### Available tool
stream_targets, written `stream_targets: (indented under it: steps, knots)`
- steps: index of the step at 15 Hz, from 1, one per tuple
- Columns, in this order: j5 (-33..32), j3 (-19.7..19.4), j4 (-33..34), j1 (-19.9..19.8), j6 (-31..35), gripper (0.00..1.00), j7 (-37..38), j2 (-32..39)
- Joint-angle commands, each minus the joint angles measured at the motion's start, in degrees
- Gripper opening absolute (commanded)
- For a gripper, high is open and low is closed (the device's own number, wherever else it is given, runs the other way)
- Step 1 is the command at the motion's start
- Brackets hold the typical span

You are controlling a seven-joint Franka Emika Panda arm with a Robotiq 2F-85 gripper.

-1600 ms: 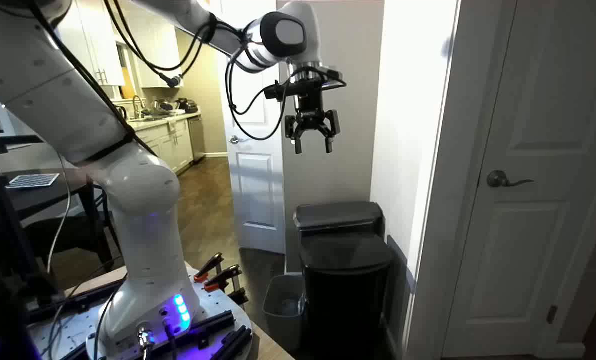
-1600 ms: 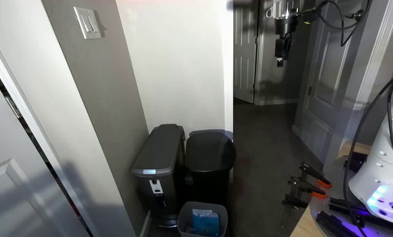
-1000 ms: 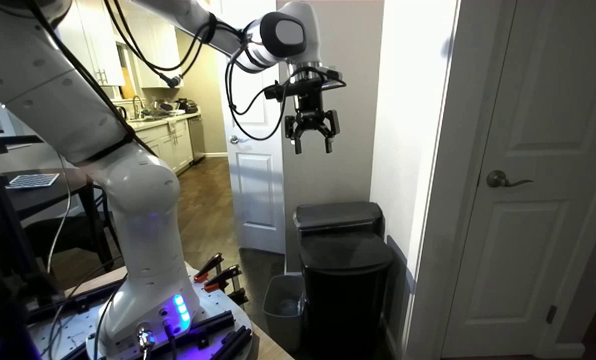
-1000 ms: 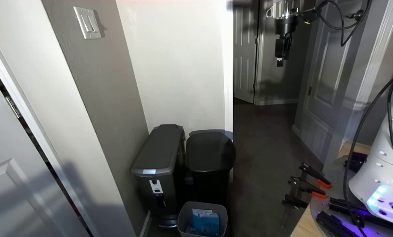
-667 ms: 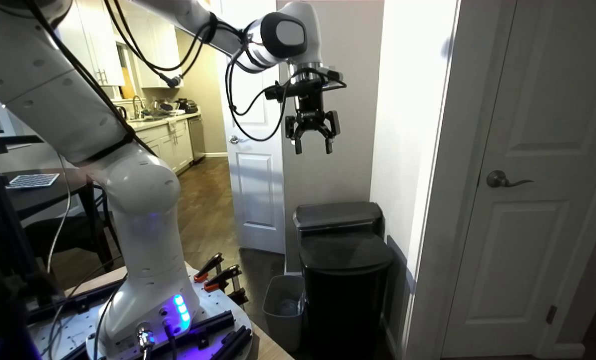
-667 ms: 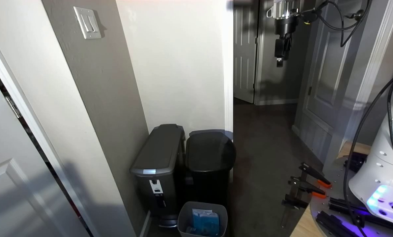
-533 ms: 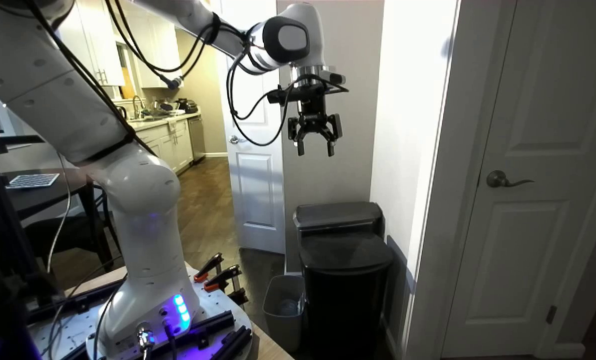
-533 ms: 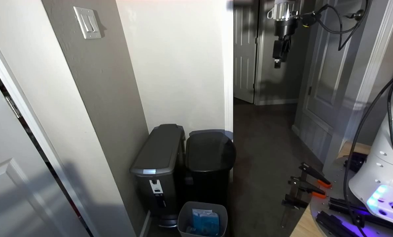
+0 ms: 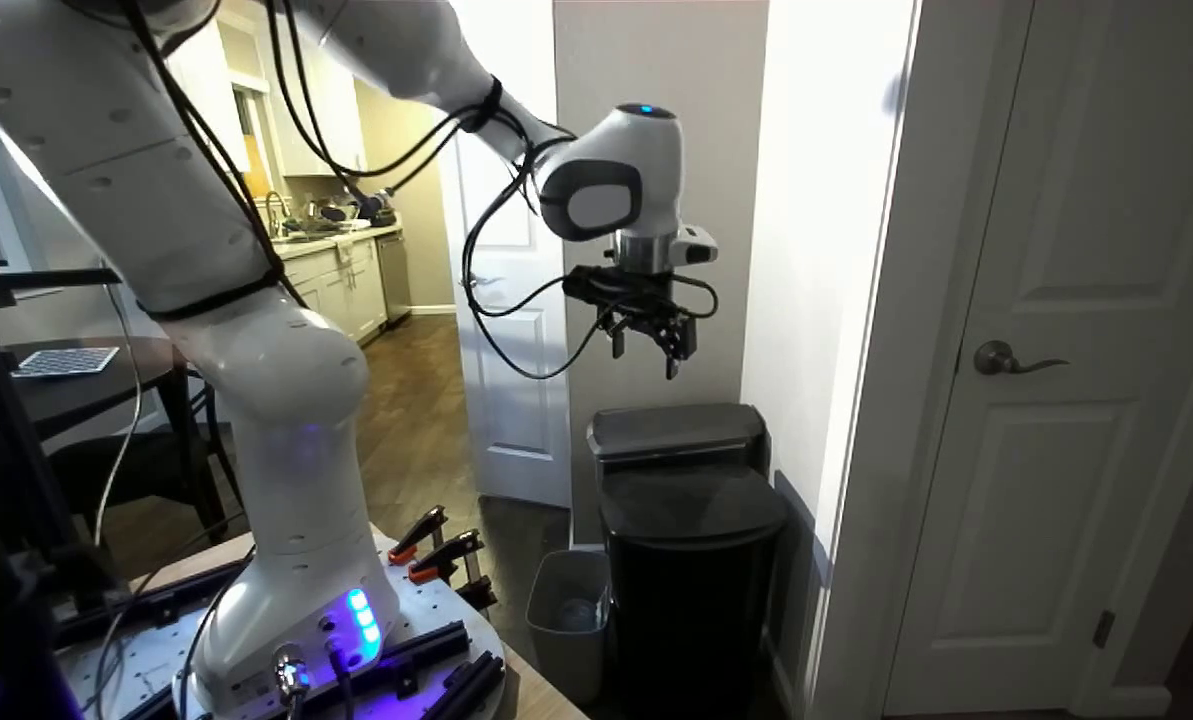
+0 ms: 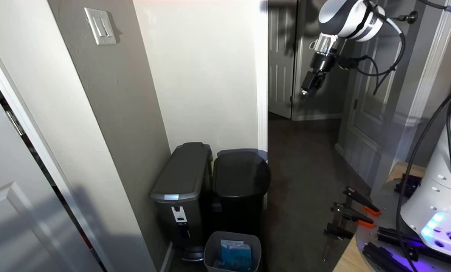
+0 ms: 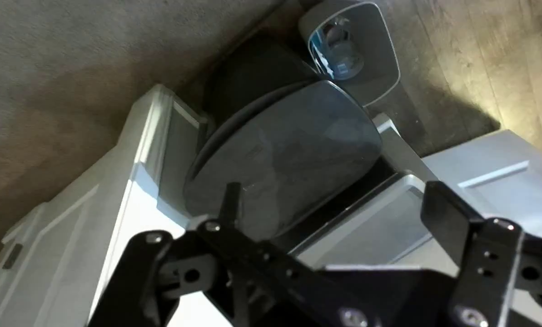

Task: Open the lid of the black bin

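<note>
You have a bright wall point(image 10: 199, 83) in both exterior views. In an exterior view you also have a white door point(image 9: 1066, 520) with a lever handle point(image 9: 1001, 360).

Your arm point(image 9: 281, 375) is mounted on a metal plate point(image 9: 441, 605) at the worktop point(image 9: 546, 698). Its links rise from the base, bend, and extend outward.

The black bin point(image 9: 691, 600), your work object, stands upright near the wall. Beside it you have the dark grey bin point(image 10: 183, 198), visible in both exterior views and fitted with a longer, narrower top. You cannot tell from these views whether the two bins touch.

The lid point(image 10: 242, 173) is seated flat across the full top of the black bin, in the down position. In the wrist view you see light and dark patches on its surface.

The small bin point(image 9: 566, 655) is open-topped and stands just beside the black bin, lower than it.

Your hand point(image 9: 645, 357) hangs tilted, higher than the lid and well apart from it. Its fingers point(image 11: 445, 222) are spread wide, and it has hold of nothing. In the wrist view you see the lid beyond them, partly covered by one finger.

A blue package point(image 10: 236, 257) lies inside the small bin. Clamps point(image 9: 451, 550) with orange ends are fitted at the edge of the worktop. You find a white light switch point(image 10: 101, 26) mounted well above the bins.
</note>
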Motion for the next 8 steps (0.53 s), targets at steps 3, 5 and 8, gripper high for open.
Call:
stream_targets:
  steps: [3,5,8]
  knots:
    - [25.4,-12.8,-0.5,15.7,7.9,1.00,-17.7,5.3]
    - [35.1,-17.9,1.1,22.0,7.3,1.00,-24.1,7.2]
    - [49.3,-23.3,3.9,28.1,4.4,1.00,-34.1,11.5]
